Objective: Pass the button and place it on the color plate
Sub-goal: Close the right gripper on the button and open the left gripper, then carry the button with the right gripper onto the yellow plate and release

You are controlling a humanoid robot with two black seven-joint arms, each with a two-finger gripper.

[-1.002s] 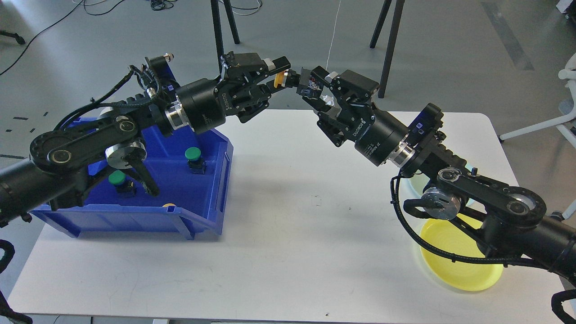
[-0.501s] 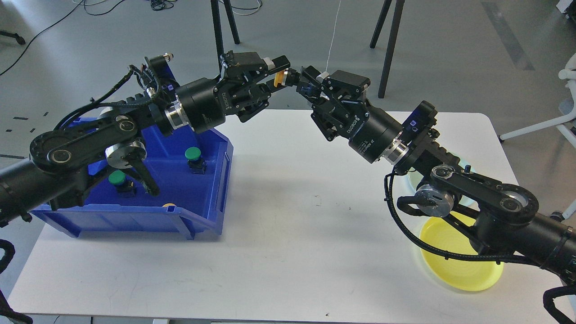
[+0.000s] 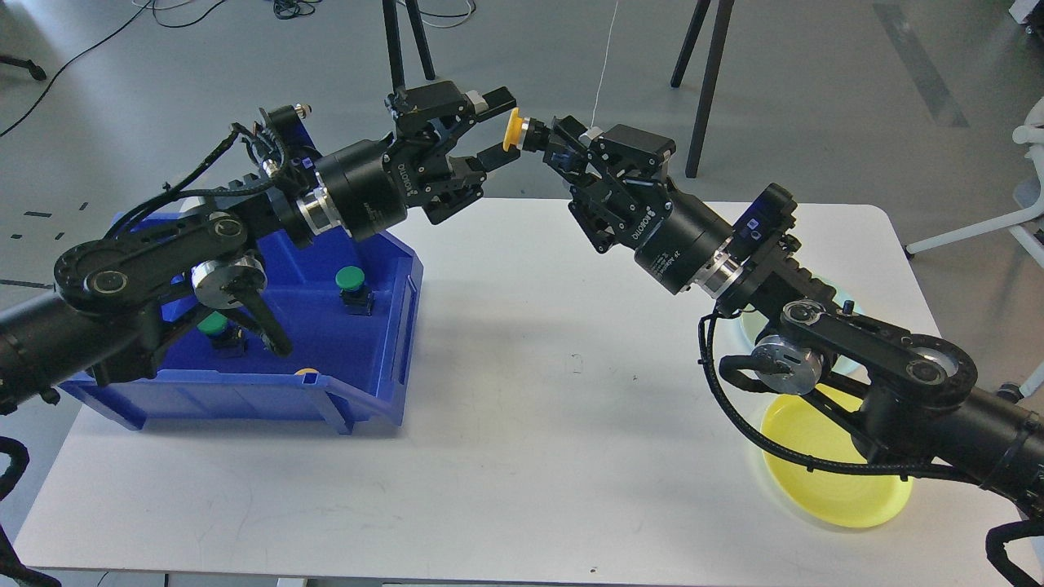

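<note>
Jaws of the left gripper (image 3: 499,125) stood apart around the yellow button (image 3: 515,130), while the right gripper (image 3: 548,140) was clamped on its black base, high above the bench (image 3: 530,408) (mid-handover). Best practice: withdraw left straight back, then carry it to the yellow plate (image 3: 832,481).

Both arms showing matte black links, silver joint rings, black corrugated cabling looping outside; white lettering running along the wrist housings.

"ROBOTIQ" on left tool (image 3: 499,126), on right tool (image 3: 548,140)
</note>
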